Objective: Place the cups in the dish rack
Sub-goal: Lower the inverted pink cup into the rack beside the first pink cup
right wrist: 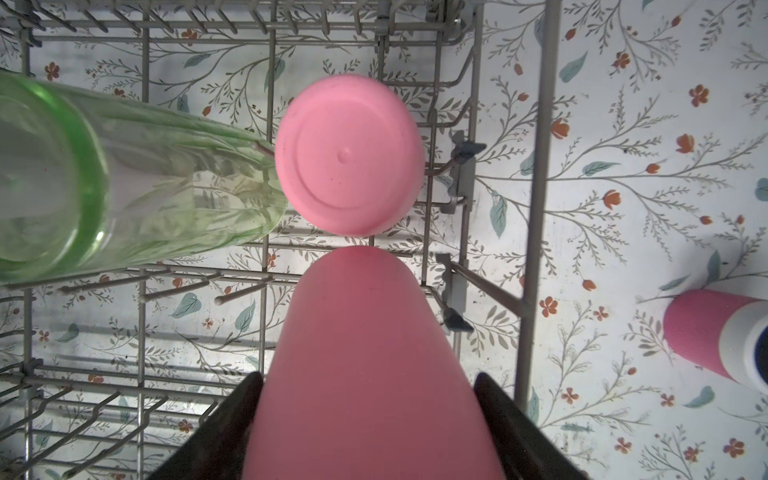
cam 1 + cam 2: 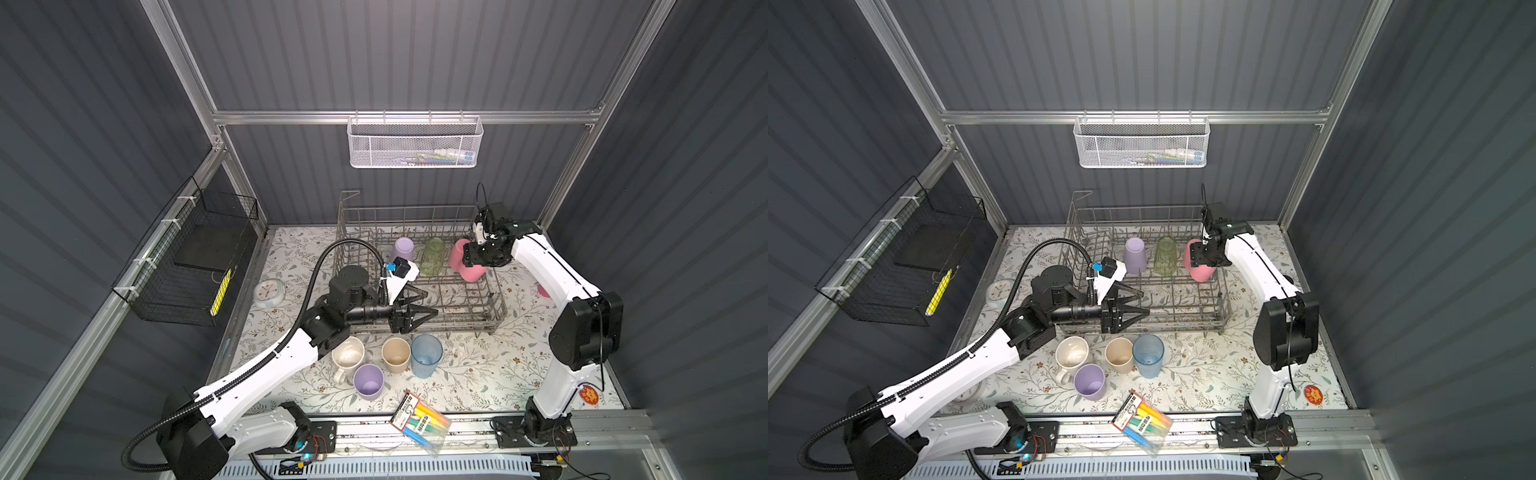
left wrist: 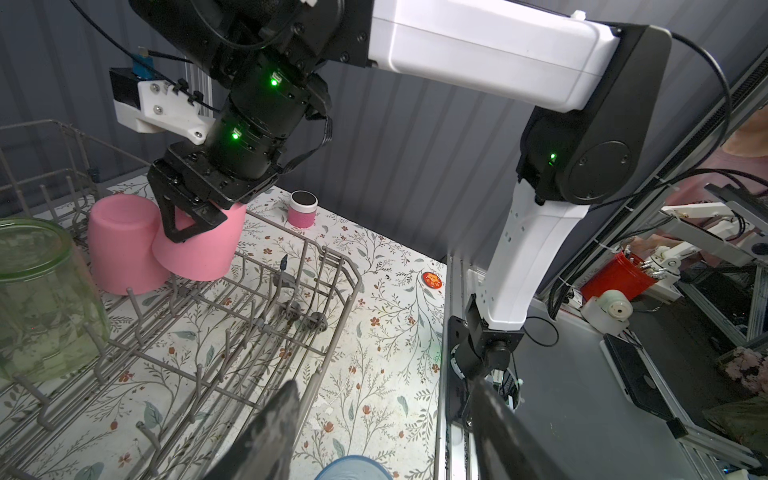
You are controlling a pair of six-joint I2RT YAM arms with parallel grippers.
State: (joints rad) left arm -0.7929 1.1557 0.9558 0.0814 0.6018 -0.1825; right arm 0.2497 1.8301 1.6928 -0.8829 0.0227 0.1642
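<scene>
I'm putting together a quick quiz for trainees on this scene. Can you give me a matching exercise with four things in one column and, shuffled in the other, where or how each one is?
Things:
1. green tumbler
2. blue cup
3. marker pack
4. right gripper

Places or states:
A. lying at the table's front edge
B. holding a pink cup
C. standing inside the dish rack
D. upright on the table, in front of the rack

Pairs: 1-C, 2-D, 3-A, 4-B.
</scene>
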